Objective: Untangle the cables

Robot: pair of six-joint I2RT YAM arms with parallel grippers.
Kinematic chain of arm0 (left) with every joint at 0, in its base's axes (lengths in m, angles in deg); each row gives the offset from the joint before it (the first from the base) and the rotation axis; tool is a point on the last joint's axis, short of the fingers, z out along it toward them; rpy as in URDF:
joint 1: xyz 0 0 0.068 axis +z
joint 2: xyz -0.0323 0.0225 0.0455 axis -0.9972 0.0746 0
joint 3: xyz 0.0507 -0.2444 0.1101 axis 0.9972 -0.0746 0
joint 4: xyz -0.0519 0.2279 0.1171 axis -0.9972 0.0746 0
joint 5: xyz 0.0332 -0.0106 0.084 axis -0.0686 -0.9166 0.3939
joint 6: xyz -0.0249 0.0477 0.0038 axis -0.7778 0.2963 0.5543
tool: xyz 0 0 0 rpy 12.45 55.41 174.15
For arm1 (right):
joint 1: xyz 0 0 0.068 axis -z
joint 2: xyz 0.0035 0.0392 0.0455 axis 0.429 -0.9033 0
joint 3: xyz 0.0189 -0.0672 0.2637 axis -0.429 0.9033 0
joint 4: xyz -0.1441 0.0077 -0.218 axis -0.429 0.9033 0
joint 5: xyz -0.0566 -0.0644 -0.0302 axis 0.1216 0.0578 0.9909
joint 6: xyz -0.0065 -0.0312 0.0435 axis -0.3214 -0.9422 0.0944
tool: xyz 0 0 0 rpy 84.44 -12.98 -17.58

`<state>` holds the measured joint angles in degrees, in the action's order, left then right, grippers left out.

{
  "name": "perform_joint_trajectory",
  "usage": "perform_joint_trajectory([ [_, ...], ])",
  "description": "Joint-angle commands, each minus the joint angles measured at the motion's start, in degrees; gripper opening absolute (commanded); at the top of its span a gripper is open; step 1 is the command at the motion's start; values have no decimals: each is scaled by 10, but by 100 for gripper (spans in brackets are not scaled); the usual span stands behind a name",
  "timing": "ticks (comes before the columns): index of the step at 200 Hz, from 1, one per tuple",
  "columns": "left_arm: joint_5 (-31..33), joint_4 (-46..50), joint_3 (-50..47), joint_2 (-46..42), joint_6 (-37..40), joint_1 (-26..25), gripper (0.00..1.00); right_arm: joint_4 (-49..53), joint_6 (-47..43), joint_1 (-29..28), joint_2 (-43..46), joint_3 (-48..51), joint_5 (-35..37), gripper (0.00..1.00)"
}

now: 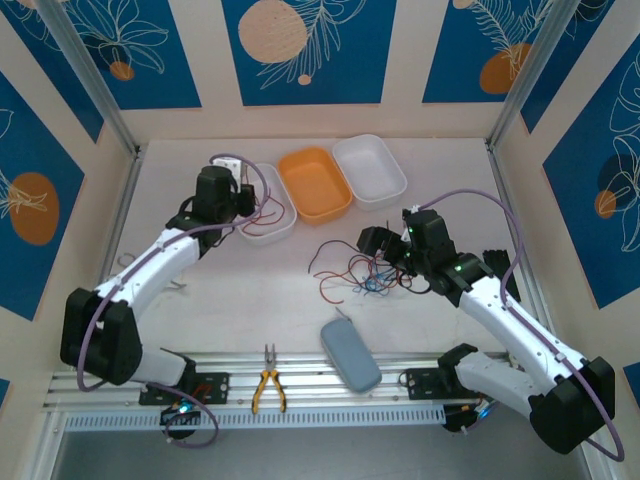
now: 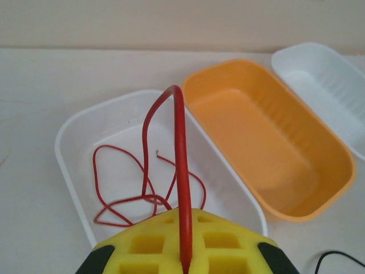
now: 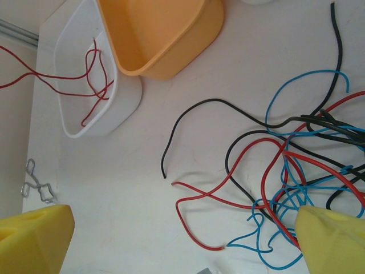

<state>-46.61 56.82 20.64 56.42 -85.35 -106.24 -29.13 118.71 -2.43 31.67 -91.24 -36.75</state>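
No writing, label, brand or number can be read anywhere. The blue wall panels carry drawn leaves and orange discs, not letters. The orange tray, white trays, pliers and grey case on the tabletop show plain surfaces.

Enclosed work cell. Pale beige tabletop, evenly lit, bounded by cream wall panels bearing blue rectangular posters with white leaf outlines and orange discs; silver aluminium corner posts; slotted aluminium rail along the near edge.
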Motion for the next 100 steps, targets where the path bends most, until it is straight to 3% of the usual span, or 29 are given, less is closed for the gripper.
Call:
perform_joint_trajectory([
  [1, -4, 11, 19, 32, -8, 6, 0, 22, 10, 1, 23, 2, 18, 99],
  [100, -28, 81, 126, 188, 45, 6, 0, 57, 19, 2, 65, 7, 49, 99],
])
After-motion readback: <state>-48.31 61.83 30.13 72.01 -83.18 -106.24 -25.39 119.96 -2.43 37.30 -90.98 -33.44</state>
